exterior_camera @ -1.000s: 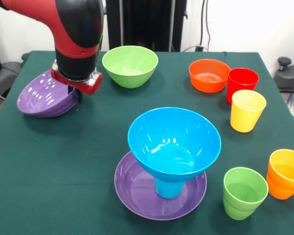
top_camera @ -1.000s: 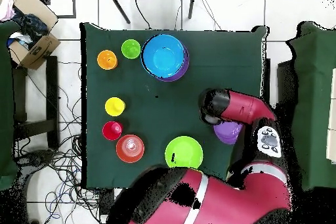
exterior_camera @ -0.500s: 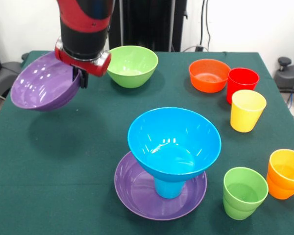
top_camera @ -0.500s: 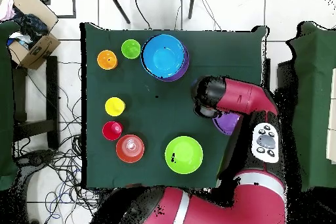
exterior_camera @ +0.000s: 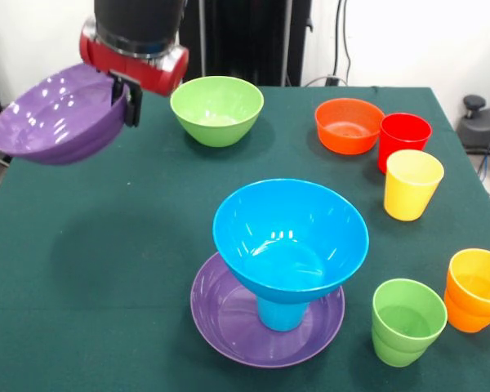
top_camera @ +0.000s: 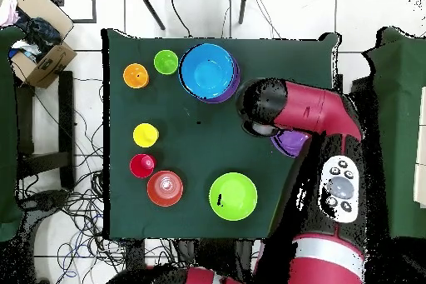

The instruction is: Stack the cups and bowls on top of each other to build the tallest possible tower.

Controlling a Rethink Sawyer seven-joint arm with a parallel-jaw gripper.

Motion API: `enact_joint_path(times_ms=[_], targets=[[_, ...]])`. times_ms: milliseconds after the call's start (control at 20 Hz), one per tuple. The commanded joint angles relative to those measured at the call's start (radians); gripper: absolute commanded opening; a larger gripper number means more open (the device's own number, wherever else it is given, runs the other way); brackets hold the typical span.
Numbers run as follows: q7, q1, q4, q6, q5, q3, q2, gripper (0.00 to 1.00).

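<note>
The hand (exterior_camera: 131, 102) is closed on the rim of a purple bowl (exterior_camera: 57, 118), which is carried well clear of the tabletop (exterior_camera: 106, 237) and tilted, its open side turned up and toward the camera. The grip at the rim is judged to be why the bowl hangs slanted to one side of the hand instead of level beneath it.

The tower (exterior_camera: 282, 278) stands well apart from the hand, toward the near edge in the front view: a second wide purple bowl as base, a blue cup (exterior_camera: 282, 313) upright in it, and the deep blue bowl (exterior_camera: 290, 237) seated on the cup. The wide base is judged to be there for steadiness.

Just beside the hand rests the light green bowl (exterior_camera: 217, 109). Farther off are the orange bowl (exterior_camera: 348, 125), the red cup (exterior_camera: 403, 139) and the yellow cup (exterior_camera: 412, 184); farthest, the green cup (exterior_camera: 407, 320) and orange cup (exterior_camera: 476, 289).

Against the picture of a second ago, the held bowl has been lifted from the tabletop, and the arm is raised. Nothing else has been moved.
</note>
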Motion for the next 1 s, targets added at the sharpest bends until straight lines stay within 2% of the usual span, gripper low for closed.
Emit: enact_joint_path(times_ms=[50,450,550,700,850,1000], targets=[[-0.080,0.055,-0.101,0.159,-0.024,0.103,-0.067,0.00],[-0.079,0.115,-0.216,0.336,-0.017,0.117,-0.081,0.00],[-0.070,0.128,-0.232,0.354,-0.008,0.126,-0.078,0.00],[-0.068,0.132,-0.221,0.302,0.019,0.157,-0.082,0.00],[-0.047,0.147,-0.253,0.316,0.027,0.168,-0.059,0.00],[-0.041,0.154,-0.262,0.288,0.032,0.183,-0.036,0.00]])
